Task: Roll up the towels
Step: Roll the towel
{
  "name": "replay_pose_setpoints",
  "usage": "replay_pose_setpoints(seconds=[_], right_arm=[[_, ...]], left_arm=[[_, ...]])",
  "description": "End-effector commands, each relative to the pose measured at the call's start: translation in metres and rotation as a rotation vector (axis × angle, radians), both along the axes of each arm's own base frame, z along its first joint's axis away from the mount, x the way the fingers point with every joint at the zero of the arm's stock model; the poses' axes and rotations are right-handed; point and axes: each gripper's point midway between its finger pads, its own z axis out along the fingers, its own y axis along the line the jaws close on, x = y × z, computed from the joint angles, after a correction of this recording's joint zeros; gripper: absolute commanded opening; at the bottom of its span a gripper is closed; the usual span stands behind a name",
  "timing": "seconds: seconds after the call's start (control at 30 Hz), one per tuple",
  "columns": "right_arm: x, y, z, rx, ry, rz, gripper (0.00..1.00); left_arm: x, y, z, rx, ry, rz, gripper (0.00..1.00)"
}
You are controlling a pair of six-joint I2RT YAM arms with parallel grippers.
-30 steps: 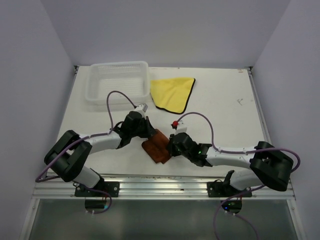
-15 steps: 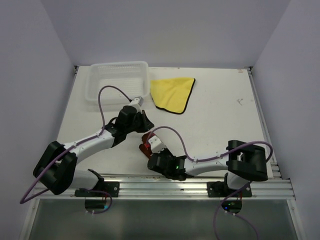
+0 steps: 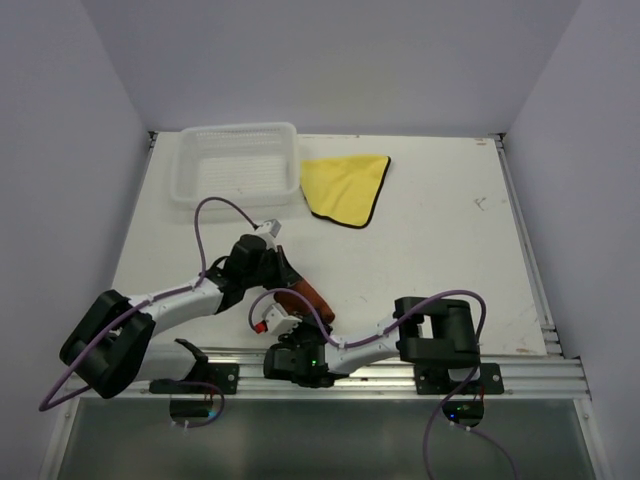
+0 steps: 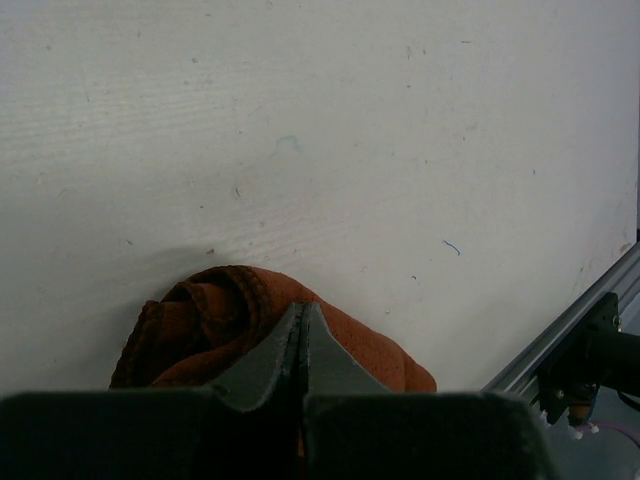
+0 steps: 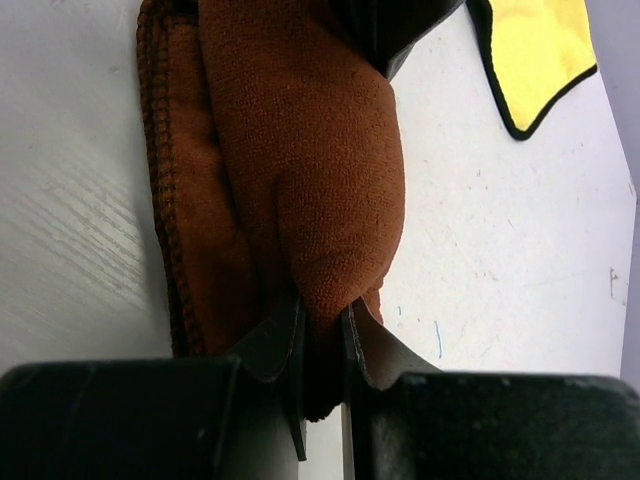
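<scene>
The rust-brown towel (image 3: 309,297) lies bunched in a loose roll near the table's front edge. In the right wrist view it (image 5: 300,150) is a thick fold. My right gripper (image 3: 299,323) comes from the near side and is shut on its near end (image 5: 322,322). My left gripper (image 3: 282,279) sits on the towel's far-left end. Its jaws (image 4: 302,312) are closed together over the cloth (image 4: 215,310), with none of it between them. The yellow towel (image 3: 346,185) with its dark hem lies flat at the back; a corner shows in the right wrist view (image 5: 535,50).
The white mesh basket (image 3: 238,133) stands at the back left, next to the yellow towel. The aluminium rail (image 3: 400,373) runs along the table's front edge, close to the right wrist; it also shows in the left wrist view (image 4: 560,330).
The right arm has swung left along the front edge and now grips the brown towel from the near side. The left gripper and the towel shifted a little toward the front left.
</scene>
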Motion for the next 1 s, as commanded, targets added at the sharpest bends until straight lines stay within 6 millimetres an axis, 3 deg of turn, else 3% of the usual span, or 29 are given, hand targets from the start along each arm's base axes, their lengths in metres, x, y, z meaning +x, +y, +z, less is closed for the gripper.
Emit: replay_pose_setpoints(seconds=[0.0,0.13,0.3,0.33,0.4,0.43,0.67,0.8,0.83,0.97], right_arm=[[-0.006,-0.001,-0.008,-0.018,0.05,0.022,0.0],[-0.008,0.0,-0.007,0.009,0.07,0.029,0.0],[-0.01,0.0,0.011,0.139,0.102,0.017,0.25],[-0.011,0.002,0.027,0.204,0.104,0.017,0.33],[-0.01,-0.002,0.036,0.259,0.11,0.022,0.42],[-0.009,-0.003,0.051,0.326,0.119,0.02,0.49],[-0.011,-0.007,0.073,0.537,0.258,0.066,0.75],[-0.008,-0.003,0.072,0.658,0.414,0.068,0.76],[0.003,-0.006,0.072,0.716,0.44,0.03,0.76],[0.01,-0.007,0.059,0.868,0.619,-0.008,0.77]], left_arm=[[-0.009,-0.005,-0.007,-0.03,0.007,-0.019,0.01],[-0.017,-0.002,-0.031,0.012,0.051,-0.015,0.0],[-0.019,0.006,-0.042,0.04,0.055,0.019,0.0],[-0.02,0.007,-0.044,0.048,0.058,0.022,0.0],[-0.021,0.01,-0.048,0.059,0.062,0.025,0.0],[-0.021,0.011,-0.051,0.072,0.067,0.026,0.0],[-0.022,0.016,-0.059,0.095,0.079,0.041,0.0],[-0.021,0.016,-0.056,0.085,0.07,0.051,0.0],[-0.021,0.016,-0.055,0.081,0.07,0.052,0.0],[-0.022,0.018,-0.054,0.081,0.067,0.058,0.0]])
